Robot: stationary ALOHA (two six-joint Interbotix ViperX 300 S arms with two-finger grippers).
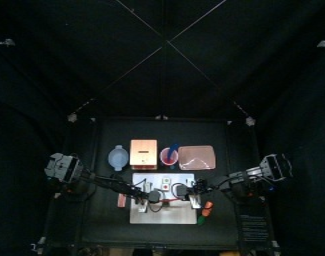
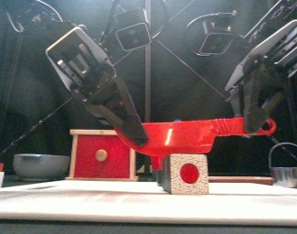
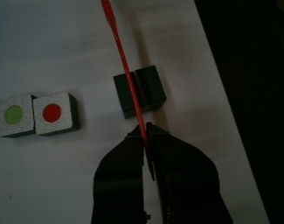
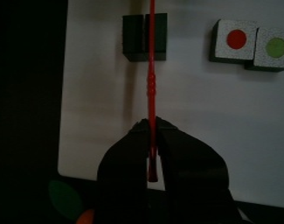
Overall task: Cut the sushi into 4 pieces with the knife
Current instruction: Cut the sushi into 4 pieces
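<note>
Over the sushi block, left claw and right claw both clamp the red knife — uneven pressure could topple the block.

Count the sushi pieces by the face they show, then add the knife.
Red-centred sushi piece: 1
Green-centred sushi piece: 1
Dark green block, side showing: 1
Red knife: 1
Total: 4

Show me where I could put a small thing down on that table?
The white cutting board is bare between its front edge and the dark green sushi block. Around that block it is crowded: the left tool and right tool both grip the red toy knife over it, with two cut sushi pieces beside it.
</note>
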